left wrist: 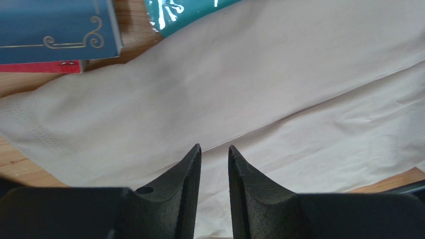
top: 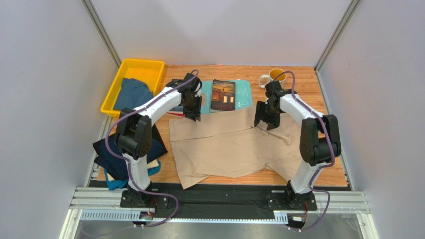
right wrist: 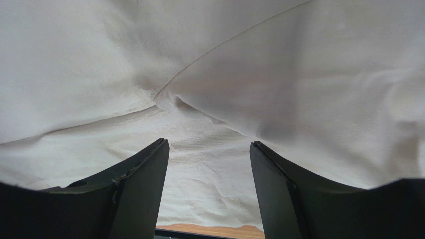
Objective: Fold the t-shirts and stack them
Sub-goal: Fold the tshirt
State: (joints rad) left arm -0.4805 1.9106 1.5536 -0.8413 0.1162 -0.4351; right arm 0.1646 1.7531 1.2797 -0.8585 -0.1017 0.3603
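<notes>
The left gripper (top: 193,113) is placed over the upper-left corner of the large beige cloth t-shirt (top: 234,149). Its jaws are parted only narrowly and nothing is pinched between them; in its wrist view bare cloth is seen through the gap. The right gripper (top: 263,122) is placed over the upper-right part of the same shirt, jaws set wide and empty, with creased cloth directly beneath. The beige shirt is spread at frame centre on the wooden table (top: 304,82). It is wider left-to-right than top-to-bottom and crossed by a diagonal fold line. From both grippers the cloth runs toward the lower frame, toward the arm bases. The coming move is judged to turn on this: the upper edge lies under both tools, each arm nearest its own end, so the edge could be taken at two points and drawn downward. A dark-covered book (top: 223,94) on a flat light-teal board (top: 244,94) is seen just beside that upper edge. A dark navy cloth shirt (top: 107,154) is heaped at lower left, and a dusty blue cloth shirt (top: 133,92) is seen in the yellow plastic bin (top: 110,97) at upper left.
</notes>
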